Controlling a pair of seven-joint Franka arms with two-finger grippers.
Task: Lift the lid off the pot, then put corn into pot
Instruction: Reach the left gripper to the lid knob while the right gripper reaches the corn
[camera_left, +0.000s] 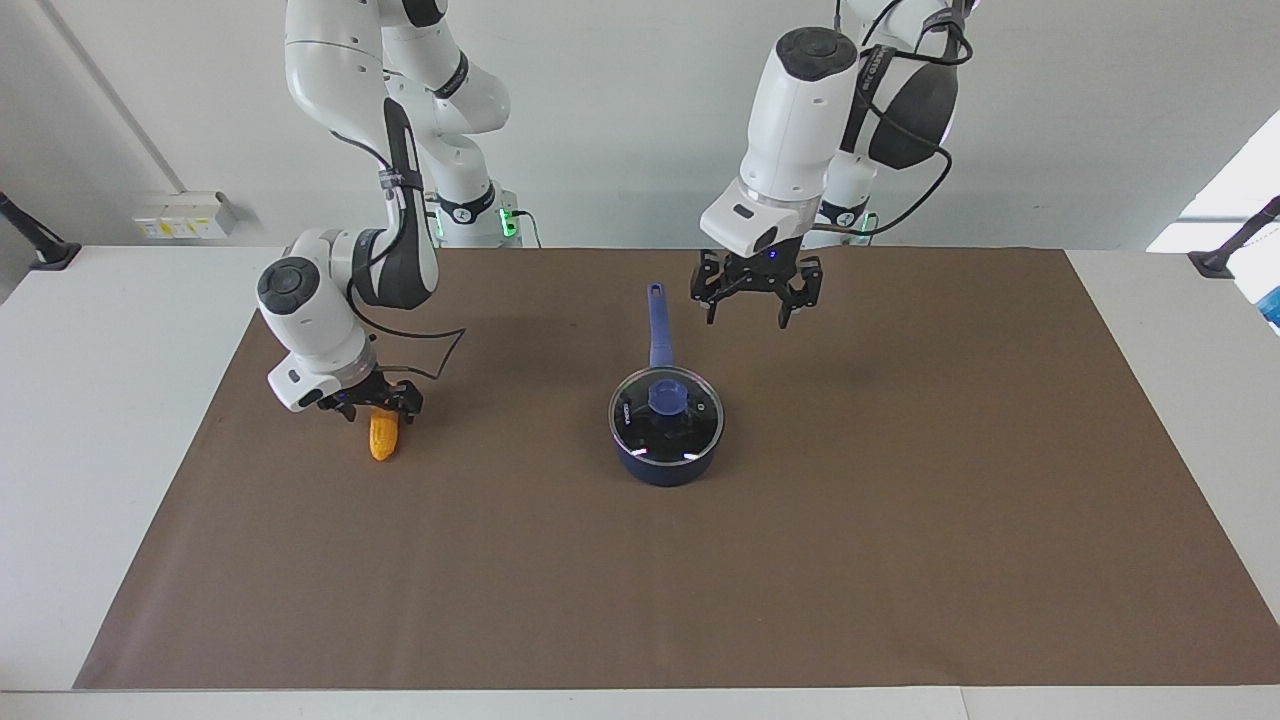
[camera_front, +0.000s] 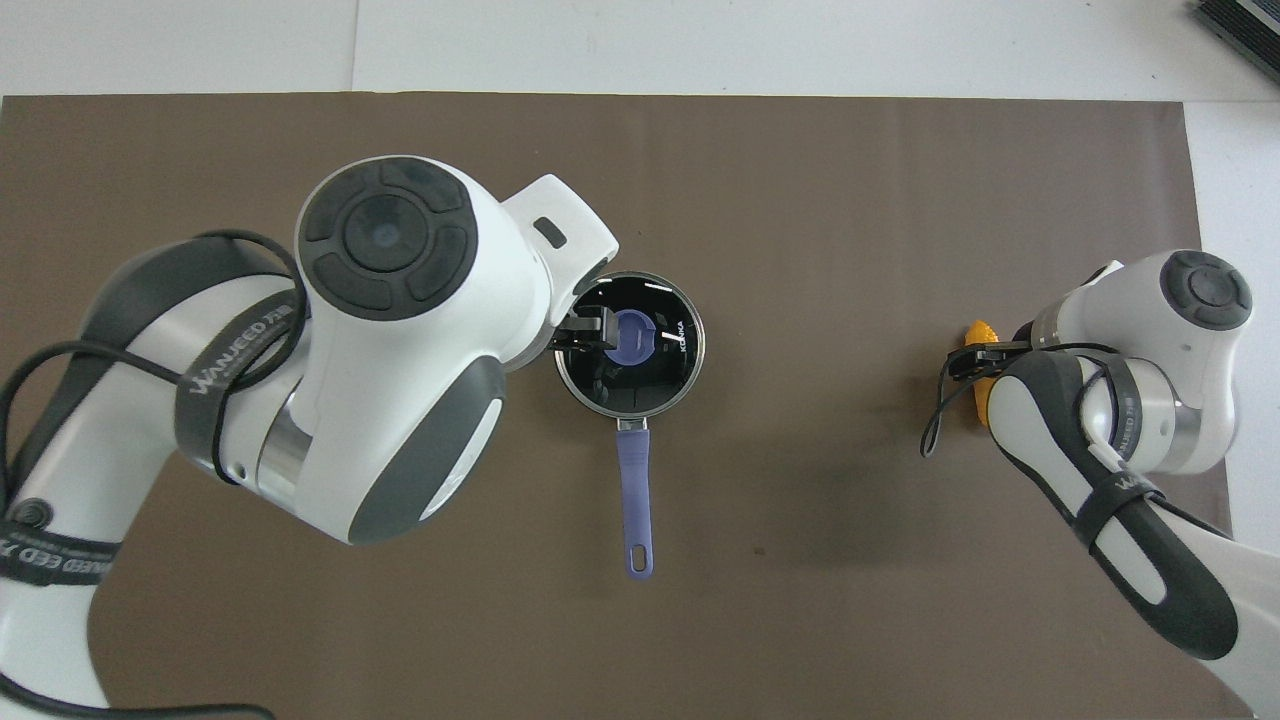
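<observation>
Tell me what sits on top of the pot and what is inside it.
The lid rests on the pot, its blue knob at the centre. Through the glass only a dark inside and reflections show; nothing can be made out in there.

A big brown mat (camera_left: 640, 560) is covering the white table (camera_left: 100, 400) (its edges are showing), and the pot (camera_left: 664, 462) and corn (camera_left: 383, 438) are lying on it.

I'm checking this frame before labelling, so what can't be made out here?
- Corn: the right tool hides its upper end in the facing view; the arm covers most in the overhead view.
- Right tool: grip unclear.
- Pot: inside unreadable through the lid reflections.
</observation>
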